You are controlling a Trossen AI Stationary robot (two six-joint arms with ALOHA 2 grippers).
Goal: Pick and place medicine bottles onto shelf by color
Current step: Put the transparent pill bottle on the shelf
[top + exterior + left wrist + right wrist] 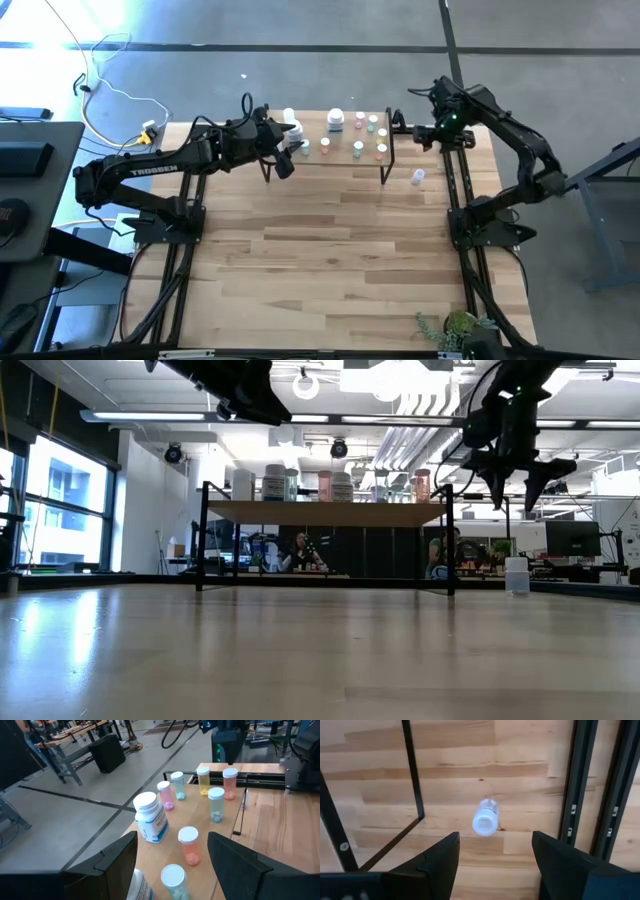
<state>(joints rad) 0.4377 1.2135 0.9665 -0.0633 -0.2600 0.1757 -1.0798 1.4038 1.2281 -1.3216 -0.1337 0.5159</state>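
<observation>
One clear vial (485, 817) stands alone on the table (330, 260) just off the shelf's (340, 157) right end, right gripper (495, 855) spread and empty straight above it, the other bottles (189, 845) clustered on the shelf, left gripper (172, 855) spread, empty over the shelf's left end.

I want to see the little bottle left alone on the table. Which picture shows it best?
The right wrist view: the clear bottle stands upright right below the camera, with nothing covering it. The high view shows it as a tiny pale dot beside the shelf. The low view shows its side, small and far off. The left wrist view misses it.
</observation>
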